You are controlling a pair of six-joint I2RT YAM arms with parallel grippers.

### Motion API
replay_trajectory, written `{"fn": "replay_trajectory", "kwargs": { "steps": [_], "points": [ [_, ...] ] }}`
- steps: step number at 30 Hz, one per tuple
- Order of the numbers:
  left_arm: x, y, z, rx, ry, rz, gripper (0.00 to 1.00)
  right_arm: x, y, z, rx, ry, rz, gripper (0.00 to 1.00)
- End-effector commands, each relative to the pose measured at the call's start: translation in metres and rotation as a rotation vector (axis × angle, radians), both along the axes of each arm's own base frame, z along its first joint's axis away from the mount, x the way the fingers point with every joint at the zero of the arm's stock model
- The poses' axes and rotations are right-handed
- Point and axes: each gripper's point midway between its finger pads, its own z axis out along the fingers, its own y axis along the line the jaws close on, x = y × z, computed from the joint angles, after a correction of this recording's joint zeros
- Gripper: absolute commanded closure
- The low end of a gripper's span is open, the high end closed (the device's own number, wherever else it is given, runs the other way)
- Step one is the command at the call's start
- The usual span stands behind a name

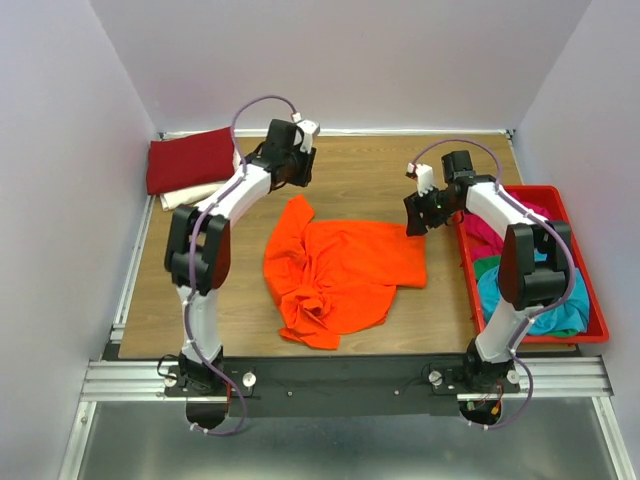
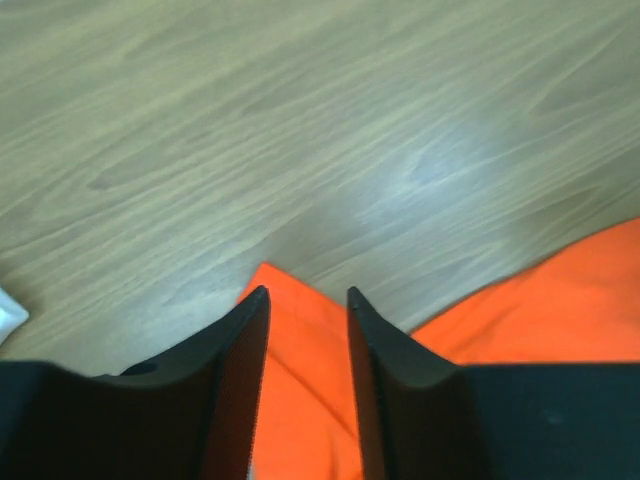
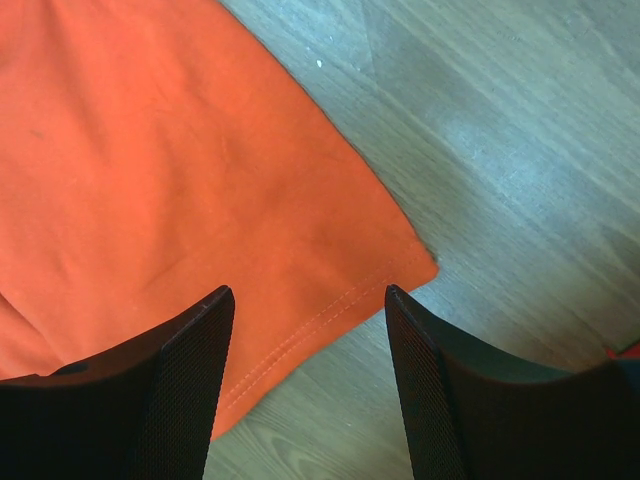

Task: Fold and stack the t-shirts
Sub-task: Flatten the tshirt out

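The left gripper (image 2: 307,292) is moving, slightly open and holding nothing. A pointy corner of the orange t-shirt (image 2: 305,380) is lying well below its jaws. The right gripper (image 3: 308,290) is gaping wide just above another corner. Between them the shirt is lying all bunched up. If the jaws are only pinching the very edge, the cloth could slip out.

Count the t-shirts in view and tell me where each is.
6: orange t-shirt crumpled mid-table; dark red t-shirt folded atop white t-shirt, far-left corner; magenta t-shirt, green t-shirt and teal t-shirt in the red tray, which may hide more.
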Motion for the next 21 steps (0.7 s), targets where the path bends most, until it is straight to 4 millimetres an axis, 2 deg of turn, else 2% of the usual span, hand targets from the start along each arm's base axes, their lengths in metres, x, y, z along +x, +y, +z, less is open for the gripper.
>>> {"fn": "replay_trajectory", "kwargs": {
  "steps": [1,5,9,11,15,21],
  "points": [
    [-0.009,0.004,-0.057,0.139,0.147,-0.111,0.6,-0.004,-0.008,-0.008,-0.031,0.006,-0.008,0.31],
    [-0.003,0.016,-0.073,0.236,0.143,-0.123,0.6,-0.008,-0.007,-0.008,-0.018,0.007,0.003,0.31],
    [-0.001,0.02,-0.084,0.267,0.156,-0.13,0.6,-0.011,-0.007,-0.01,-0.011,0.014,0.007,0.32],
    [-0.001,0.025,-0.096,0.296,0.183,-0.117,0.6,-0.012,-0.006,-0.012,-0.009,0.019,0.01,0.31],
    [0.006,0.03,-0.101,0.331,0.181,-0.093,0.59,-0.014,-0.005,-0.013,-0.001,0.025,0.015,0.31],
    [0.012,0.025,-0.108,0.325,0.195,-0.112,0.59,-0.016,-0.005,-0.015,0.0,0.033,0.017,0.31]
  ]
}}
